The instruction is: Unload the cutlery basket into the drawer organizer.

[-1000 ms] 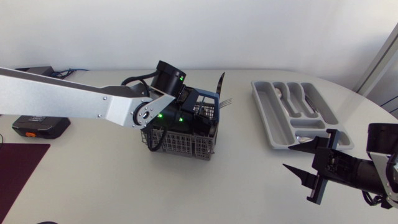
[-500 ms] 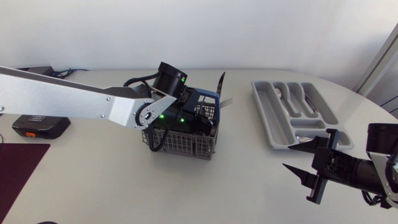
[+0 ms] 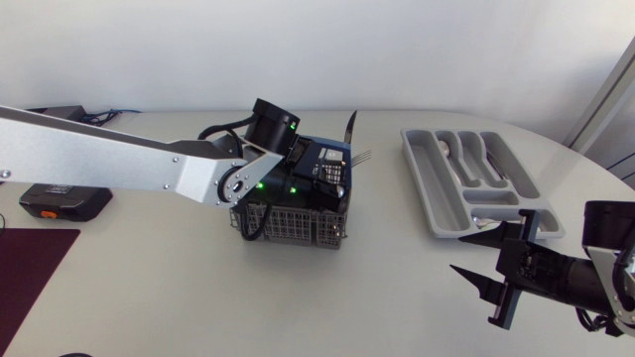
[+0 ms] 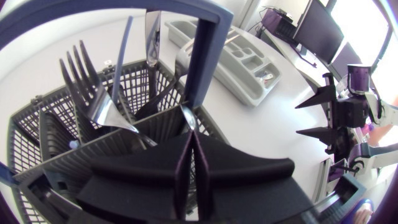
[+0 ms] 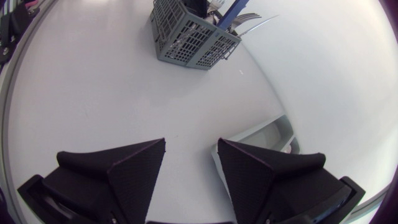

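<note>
The grey mesh cutlery basket (image 3: 298, 226) with a blue handle stands mid-table. My left gripper (image 3: 332, 186) is down inside it. In the left wrist view its fingers (image 4: 194, 140) are pressed together, with a thin silver cutlery handle (image 4: 188, 118) pinched between their tips. Forks (image 4: 84, 87) and a knife (image 3: 350, 129) stand in the basket's other cells. The grey drawer organizer (image 3: 425, 178) lies at the right and holds some cutlery. My right gripper (image 3: 468, 248) hovers open just off the organizer's near end, with nothing between its fingers (image 5: 191, 155).
A black and orange device (image 3: 64, 201) lies at the far left, and a dark red mat (image 3: 30, 263) covers the front left corner. Bare white tabletop (image 5: 93, 93) stretches between the basket (image 5: 189, 34) and the organizer (image 5: 267, 130).
My left gripper's fingers have closed inside the basket, and the basket has shifted slightly. The right arm has barely moved.
</note>
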Action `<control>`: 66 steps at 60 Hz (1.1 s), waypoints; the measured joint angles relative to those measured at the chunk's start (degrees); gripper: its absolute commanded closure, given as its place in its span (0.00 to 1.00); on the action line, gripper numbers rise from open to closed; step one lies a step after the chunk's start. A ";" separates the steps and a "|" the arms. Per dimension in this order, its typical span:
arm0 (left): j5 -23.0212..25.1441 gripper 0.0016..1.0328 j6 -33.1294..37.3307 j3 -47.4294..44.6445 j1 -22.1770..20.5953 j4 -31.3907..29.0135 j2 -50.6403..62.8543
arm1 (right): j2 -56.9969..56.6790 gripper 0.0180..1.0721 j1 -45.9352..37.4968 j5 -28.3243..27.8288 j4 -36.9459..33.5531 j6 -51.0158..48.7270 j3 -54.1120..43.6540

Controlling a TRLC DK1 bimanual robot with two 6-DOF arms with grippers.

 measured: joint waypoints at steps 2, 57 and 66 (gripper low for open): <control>0.00 0.97 -0.13 -0.04 0.02 0.07 0.00 | 0.00 0.40 0.00 0.00 0.00 0.00 -0.02; -7.58 0.69 -0.15 -0.20 -2.89 0.96 0.00 | 1.55 0.40 0.00 0.00 1.44 -0.37 -0.81; -7.93 0.69 -0.20 0.79 -2.73 1.09 0.00 | 1.55 0.40 0.00 0.00 1.44 -0.37 -0.81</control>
